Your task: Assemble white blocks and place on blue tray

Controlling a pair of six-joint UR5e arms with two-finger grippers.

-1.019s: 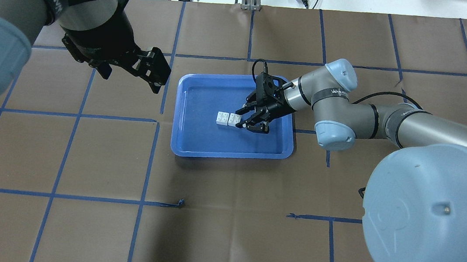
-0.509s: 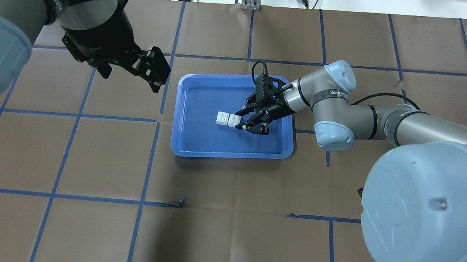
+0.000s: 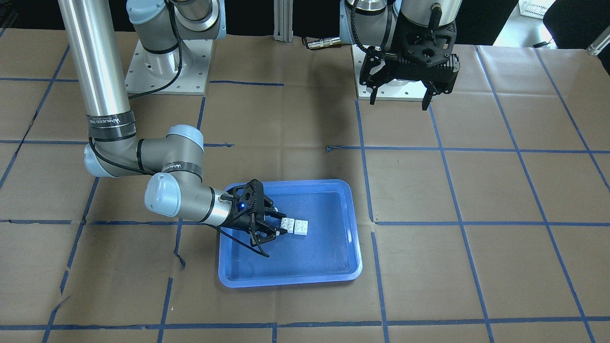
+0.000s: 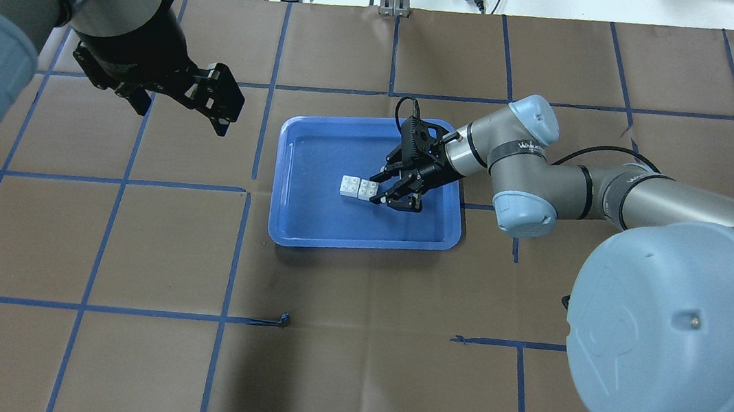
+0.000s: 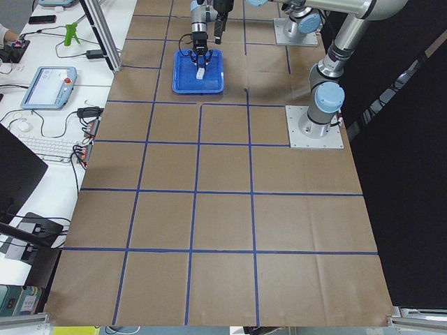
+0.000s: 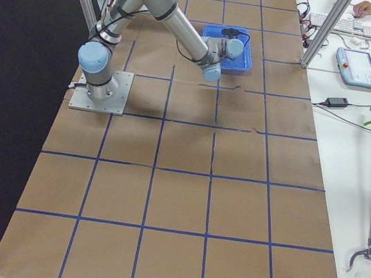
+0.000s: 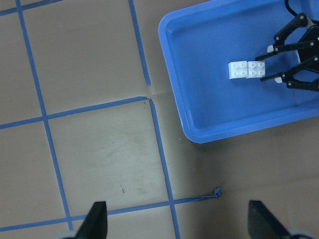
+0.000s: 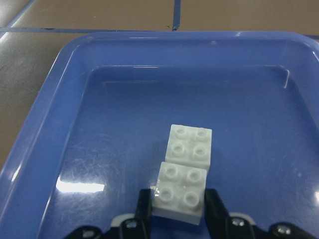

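Note:
Two white blocks [image 4: 359, 187] lie side by side and touching on the floor of the blue tray [image 4: 363, 243], studs up. My right gripper [image 4: 379, 191] is low over the tray, tilted, its jaws partly open with one fingertip on each side of the nearer block. The right wrist view shows that block [image 8: 180, 191] between the fingers [image 8: 142, 211], with the second block [image 8: 190, 144] just beyond. The blocks [image 3: 294, 225] and right gripper [image 3: 281, 225] also show in the front view. My left gripper [image 4: 222, 110] hangs open and empty above the table, well clear of the tray's left side.
Brown paper with a blue tape grid covers the table [image 4: 126, 261]. The tray's raised rim [image 7: 194, 134] encloses the blocks. A small curl of loose tape [image 4: 285, 320] lies nearer to me than the tray. Keyboards and pendants sit on side benches [image 5: 45, 87].
My left arm has moved left and toward the table's far edge, farther from the tray. The right gripper and the blocks have hardly moved.

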